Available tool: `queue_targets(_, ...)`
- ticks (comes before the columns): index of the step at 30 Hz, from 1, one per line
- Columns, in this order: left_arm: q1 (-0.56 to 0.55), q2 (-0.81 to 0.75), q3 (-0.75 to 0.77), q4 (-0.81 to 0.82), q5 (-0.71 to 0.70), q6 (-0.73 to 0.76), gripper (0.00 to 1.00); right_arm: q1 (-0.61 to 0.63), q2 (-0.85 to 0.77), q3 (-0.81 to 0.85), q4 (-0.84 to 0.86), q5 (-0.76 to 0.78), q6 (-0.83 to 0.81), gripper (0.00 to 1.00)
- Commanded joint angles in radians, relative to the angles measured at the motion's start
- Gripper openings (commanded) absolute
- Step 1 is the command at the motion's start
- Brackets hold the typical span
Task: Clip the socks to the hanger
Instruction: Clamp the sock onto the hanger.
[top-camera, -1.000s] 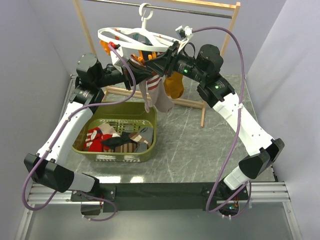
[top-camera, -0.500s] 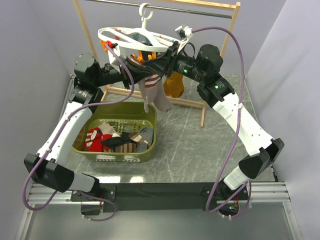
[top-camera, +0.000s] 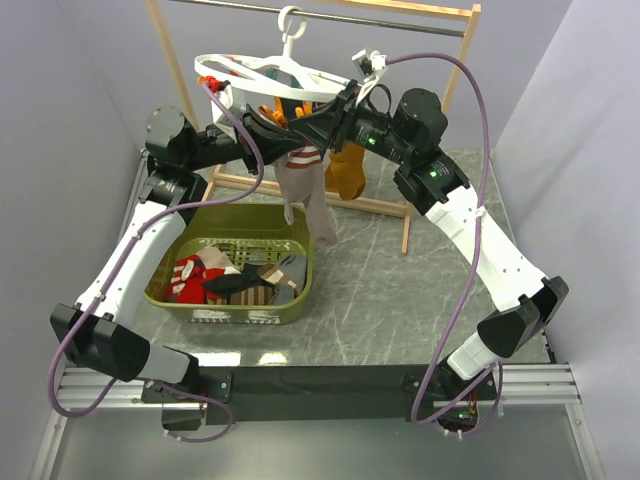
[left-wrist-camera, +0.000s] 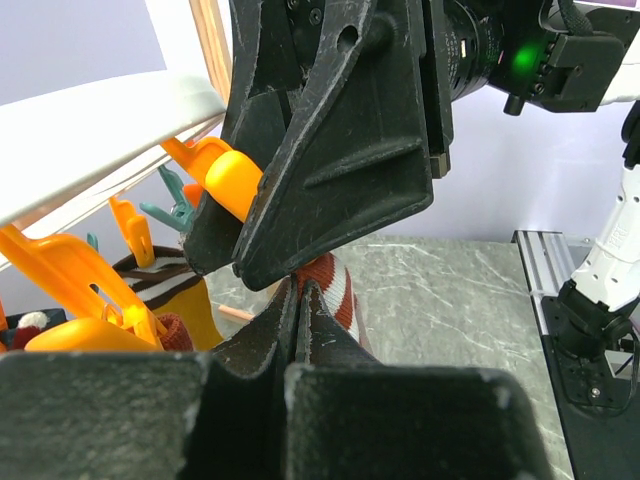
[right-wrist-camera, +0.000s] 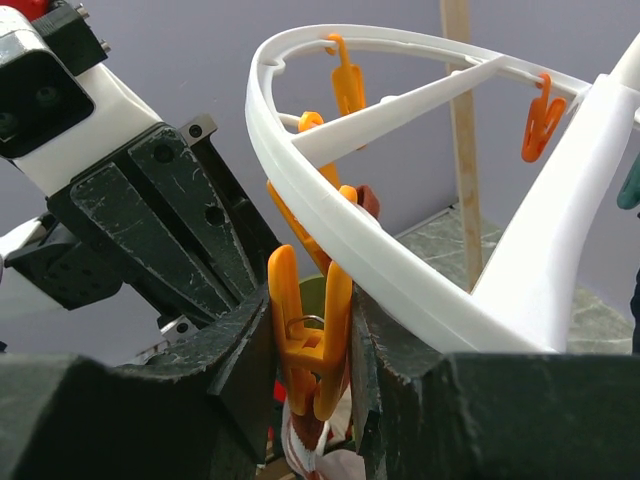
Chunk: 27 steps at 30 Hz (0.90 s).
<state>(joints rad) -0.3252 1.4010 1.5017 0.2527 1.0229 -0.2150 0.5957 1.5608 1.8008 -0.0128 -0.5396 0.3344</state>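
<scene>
Right wrist view showed the right gripper (right-wrist-camera: 308, 345) squeezing an orange clip (right-wrist-camera: 283, 290) under the hanger (right-wrist-camera: 385, 268) rim, while the left gripper (left-wrist-camera: 297, 300) clenched the sock (left-wrist-camera: 335, 288) cuff just below it. If the cuff missed the clip's mouth, it would likely snap shut empty.

Left arm (top-camera: 125, 265), right arm (top-camera: 485, 250): white shells on long links; black rounded joint housings; purple cable (top-camera: 478, 110) looped along each; green light (top-camera: 372, 142) on right wrist housing; fingers (left-wrist-camera: 345, 150) black, wedge-shaped, ribbed, scuffed grey; small screws at finger mounts; black base bar (top-camera: 320, 381) across near edge.
</scene>
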Motion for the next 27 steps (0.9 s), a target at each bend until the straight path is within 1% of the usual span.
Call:
queue_targets(1, -0.002, -0.005, 0.011, 0.060, 0.006, -0.011, 0.01, -0.001, -0.021, 0.017, 0.060, -0.037, 0.023, 0.00)
queue_targets(5, -0.012, -0.005, 0.022, 0.001, -0.021, 0.029, 0.01, 0.000, -0.018, 0.029, 0.070, -0.045, 0.044, 0.00)
queue_targets(8, -0.015, -0.002, 0.026, -0.006, -0.032, 0.037, 0.01, 0.000, -0.012, 0.038, 0.070, -0.062, 0.063, 0.00)
queue_targets(15, -0.023, -0.004, 0.014, 0.034, -0.061, 0.019, 0.01, 0.000, -0.008, 0.031, 0.079, -0.074, 0.086, 0.00)
queue_targets(19, -0.023, -0.022, -0.015, 0.103, -0.072, -0.010, 0.01, -0.002, -0.013, 0.028, 0.070, -0.068, 0.077, 0.00)
queue_targets(27, -0.023, -0.013, -0.023, 0.174, -0.017, -0.086, 0.01, -0.001, -0.027, 0.002, 0.057, -0.037, 0.037, 0.00)
